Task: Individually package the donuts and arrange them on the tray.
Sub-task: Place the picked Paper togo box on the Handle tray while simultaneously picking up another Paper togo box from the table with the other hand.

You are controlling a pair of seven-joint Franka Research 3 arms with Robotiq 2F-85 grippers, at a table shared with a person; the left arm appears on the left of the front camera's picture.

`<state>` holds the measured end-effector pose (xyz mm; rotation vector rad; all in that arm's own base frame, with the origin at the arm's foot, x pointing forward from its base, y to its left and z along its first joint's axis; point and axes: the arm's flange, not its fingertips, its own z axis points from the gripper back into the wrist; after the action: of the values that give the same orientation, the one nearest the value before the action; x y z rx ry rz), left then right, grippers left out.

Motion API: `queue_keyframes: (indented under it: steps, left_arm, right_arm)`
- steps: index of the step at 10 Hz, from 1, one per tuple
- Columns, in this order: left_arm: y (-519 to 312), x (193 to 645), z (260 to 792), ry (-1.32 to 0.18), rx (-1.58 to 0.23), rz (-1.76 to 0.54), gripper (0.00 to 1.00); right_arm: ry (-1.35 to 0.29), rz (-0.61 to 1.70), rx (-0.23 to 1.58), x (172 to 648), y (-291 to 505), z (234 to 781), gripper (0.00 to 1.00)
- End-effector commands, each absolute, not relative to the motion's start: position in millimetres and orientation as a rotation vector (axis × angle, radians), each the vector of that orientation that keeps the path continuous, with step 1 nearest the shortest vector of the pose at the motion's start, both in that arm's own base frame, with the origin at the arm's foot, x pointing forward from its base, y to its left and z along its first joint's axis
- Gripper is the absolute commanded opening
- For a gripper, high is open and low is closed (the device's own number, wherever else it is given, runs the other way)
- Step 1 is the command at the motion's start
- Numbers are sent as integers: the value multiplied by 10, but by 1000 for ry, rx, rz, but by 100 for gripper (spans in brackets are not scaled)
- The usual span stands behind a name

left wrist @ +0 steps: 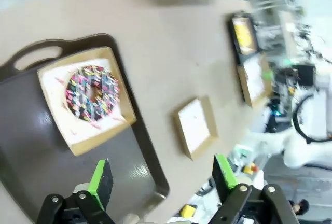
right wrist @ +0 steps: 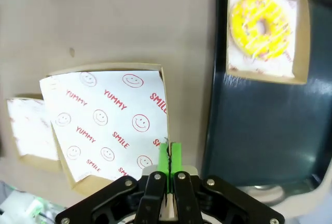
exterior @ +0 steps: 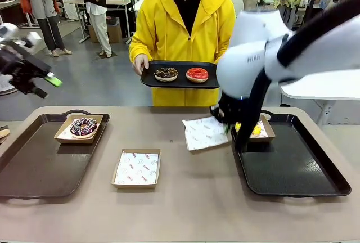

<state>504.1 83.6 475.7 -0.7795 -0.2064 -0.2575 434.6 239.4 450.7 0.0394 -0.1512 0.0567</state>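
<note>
Two dark trays are set on a tan counter (exterior: 185, 198), one at each end. At the far right corner of the left tray (exterior: 34, 170), a sprinkled chocolate donut (exterior: 84, 126) is seated in a paper-lined box (exterior: 61, 136). An empty lined box (exterior: 136, 185) is placed near the middle of the counter, toward its near edge. A second lined box (right wrist: 104, 125), printed with smiley faces, is held above the counter near the left edge of the right tray (exterior: 292, 170). At that tray's far left corner, a yellow-glazed donut (right wrist: 261, 26) is boxed.

Beyond the far edge, a black tray (exterior: 180, 83) is held by a person in a yellow hoodie (exterior: 185, 23). A crumb-topped chocolate donut (exterior: 166, 73) and a red-glazed donut (exterior: 197, 74) are carried on it.

The left tool (left wrist: 162, 175) is raised above the left tray, its pads spread wide and nothing gripped. The right tool (right wrist: 169, 154) is raised above the counter, its pads pressed together on the smiley box's edge.
</note>
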Motion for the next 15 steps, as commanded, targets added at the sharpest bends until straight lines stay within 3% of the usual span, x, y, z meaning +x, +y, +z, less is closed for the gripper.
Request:
queue_keyframes:
  steps: [1,6,10,15]
  left_arm:
    - [1183,4774,4679,-201,-927,-244,100]
    - [1684,4249,4308,-282,-1197,-161,100]
    - [1574,4153,4291,-251,-1113,-61,100]
    - [1685,4179,4208,-246,-1173,-125,100]
  right_arm:
    - [-155,61,12,4629,2497,4763,0]
    - [-141,15,47,5232,2483,4878,0]
    - [-146,26,82,5345,2450,4822,0]
    - [-139,19,62,5319,2418,4830,0]
